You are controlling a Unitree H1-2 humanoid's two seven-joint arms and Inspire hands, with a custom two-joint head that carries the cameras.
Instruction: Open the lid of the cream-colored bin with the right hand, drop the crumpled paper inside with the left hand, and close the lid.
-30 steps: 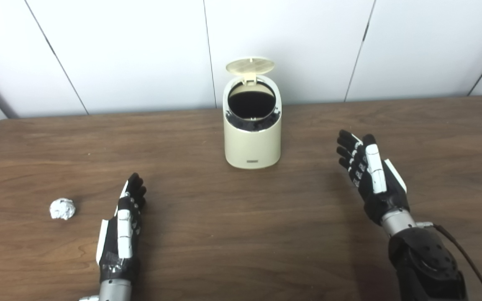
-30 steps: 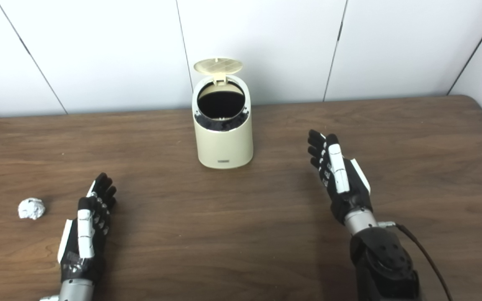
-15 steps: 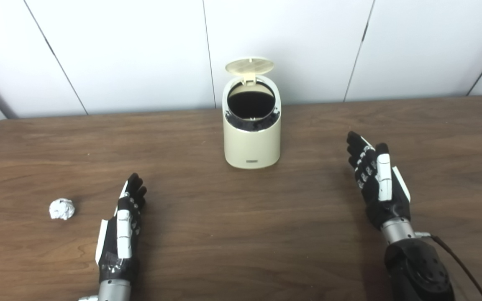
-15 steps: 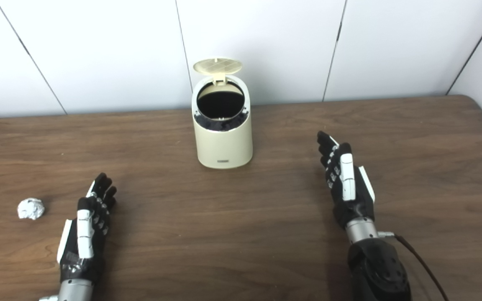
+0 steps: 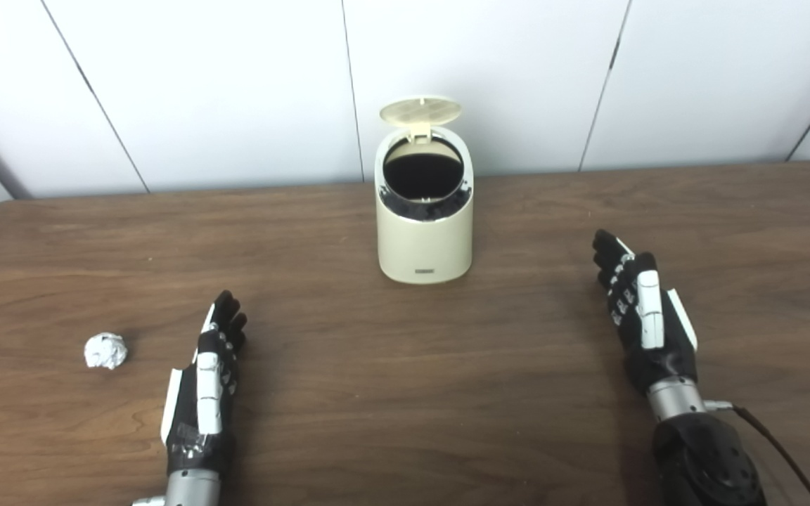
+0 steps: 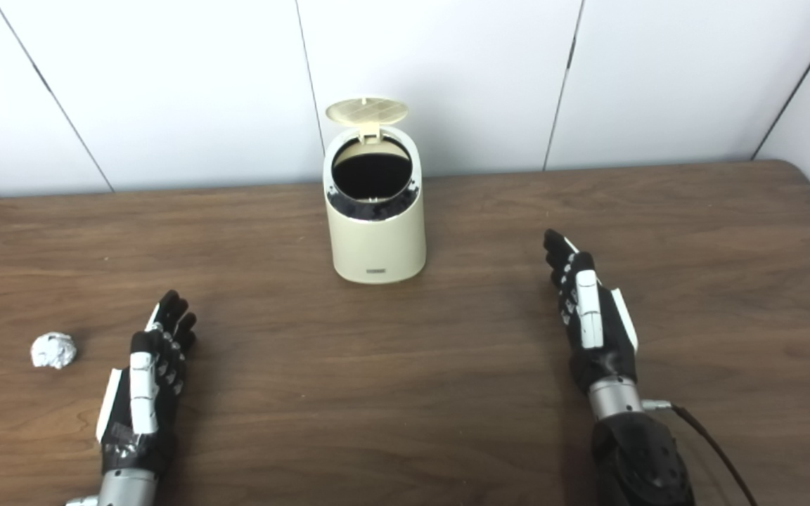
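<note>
Cream-colored bin [image 5: 425,239] near table [image 5: 405,436] back edge, lid [image 5: 420,110] raised. Crumpled paper [image 5: 105,351] near left edge. Left hand [image 5: 207,383] and right hand [image 5: 643,316]: fingers extended, empty.

The bin [image 5: 425,239] is cream-coloured, with a dark, near-black inside and a shiny dark band round its mouth; a small dark label sits low on its front. Its lid [image 5: 420,110] is the same cream, marked with a faint grid pattern. The paper ball [image 5: 105,351] is white with grey creases. The tabletop [image 5: 405,393] is dark brown with wood grain. Each robot hand, left [image 5: 208,379] and right [image 5: 640,313], is black with white panels and a silver wrist. The wall [image 5: 201,84] is white with thin dark seams.
</note>
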